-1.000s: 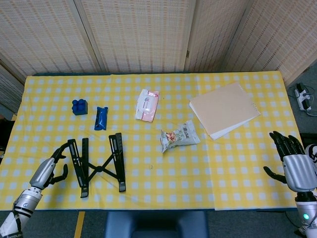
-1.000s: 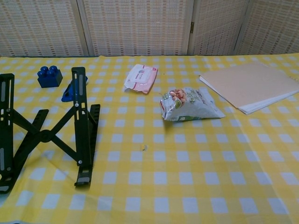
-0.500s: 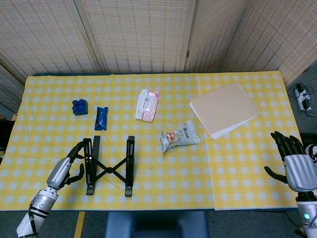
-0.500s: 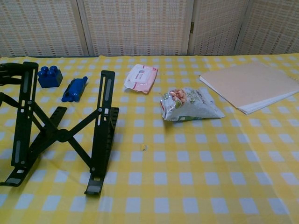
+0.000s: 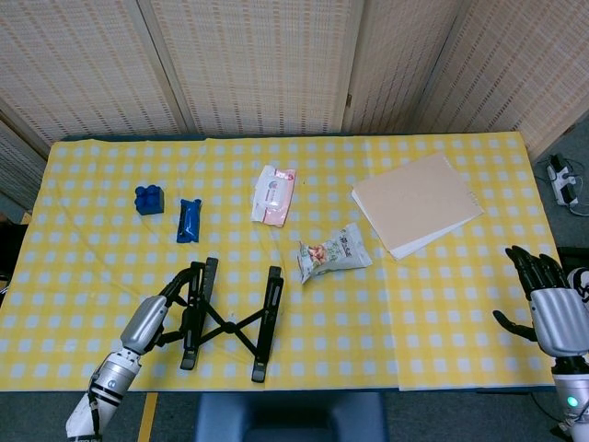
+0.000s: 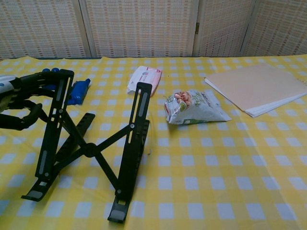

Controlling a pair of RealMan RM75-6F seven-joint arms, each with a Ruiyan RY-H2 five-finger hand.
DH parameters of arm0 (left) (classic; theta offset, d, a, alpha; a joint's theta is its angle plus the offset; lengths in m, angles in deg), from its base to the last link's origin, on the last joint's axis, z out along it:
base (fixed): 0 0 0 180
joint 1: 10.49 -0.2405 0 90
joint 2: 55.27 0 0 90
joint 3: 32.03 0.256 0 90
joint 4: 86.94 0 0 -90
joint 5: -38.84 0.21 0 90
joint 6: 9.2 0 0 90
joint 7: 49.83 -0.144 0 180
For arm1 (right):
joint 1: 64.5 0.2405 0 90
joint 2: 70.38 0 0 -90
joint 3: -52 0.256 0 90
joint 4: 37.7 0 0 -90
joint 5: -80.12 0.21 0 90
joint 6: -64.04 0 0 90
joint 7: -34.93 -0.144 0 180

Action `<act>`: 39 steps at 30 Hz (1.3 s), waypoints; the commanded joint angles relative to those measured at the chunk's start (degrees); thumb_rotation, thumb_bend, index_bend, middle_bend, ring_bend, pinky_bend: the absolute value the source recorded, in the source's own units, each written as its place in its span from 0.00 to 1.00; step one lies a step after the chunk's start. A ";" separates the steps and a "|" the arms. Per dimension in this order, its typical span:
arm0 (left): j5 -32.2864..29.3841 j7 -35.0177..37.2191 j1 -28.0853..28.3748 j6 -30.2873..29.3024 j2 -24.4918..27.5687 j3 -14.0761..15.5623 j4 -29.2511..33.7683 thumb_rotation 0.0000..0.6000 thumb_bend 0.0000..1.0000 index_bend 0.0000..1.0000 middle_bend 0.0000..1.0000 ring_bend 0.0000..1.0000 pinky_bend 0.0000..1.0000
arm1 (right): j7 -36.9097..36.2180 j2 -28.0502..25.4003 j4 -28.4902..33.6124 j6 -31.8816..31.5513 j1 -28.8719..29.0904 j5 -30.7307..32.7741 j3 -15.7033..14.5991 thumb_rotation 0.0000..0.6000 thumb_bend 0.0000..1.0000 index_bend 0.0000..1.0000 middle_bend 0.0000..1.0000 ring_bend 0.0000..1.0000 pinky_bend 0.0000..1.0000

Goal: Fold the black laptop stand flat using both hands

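At the left hand (image 5: 147,319) in the head view, fingers push against the black X-braced metal laptop stand (image 5: 228,319); the right hand (image 5: 548,306) hangs spread and empty, well apart. In the chest view, the stand's free rail could skid, since only one hand touches it.

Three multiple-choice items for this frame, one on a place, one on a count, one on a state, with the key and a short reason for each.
1. Where is the snack bag?
A. right of the stand
B. on the paper stack
C. beside the blue block

2. How many blue things lie on the table?
A. one
B. two
C. four

3. What is the left hand doing?
A. hovering far off
B. pushing the stand's left rail
C. holding the wipes pack

Key: 1 A, the bag lies to the stand's right; 2 B, the block and a blue piece; 3 B, fingers push the rail.
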 commanded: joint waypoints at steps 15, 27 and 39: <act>-1.63 1.74 -4.78 -8.06 3.20 -1.17 -0.82 1.00 0.48 0.00 0.12 0.08 0.27 | 0.91 -1.01 1.12 -0.42 0.46 -1.33 0.13 1.00 0.21 0.04 0.10 0.14 0.11; 0.96 30.50 6.00 13.90 7.84 -2.52 -8.08 1.00 0.41 0.00 0.03 0.00 0.13 | 2.39 -2.41 3.56 -0.43 1.54 -3.09 0.35 1.00 0.21 0.04 0.10 0.15 0.11; 9.97 51.59 12.07 15.91 4.87 -0.43 -13.14 1.00 0.40 0.17 0.28 0.25 0.26 | 2.39 -1.67 3.67 1.68 2.79 -3.36 -0.09 1.00 0.21 0.04 0.10 0.15 0.11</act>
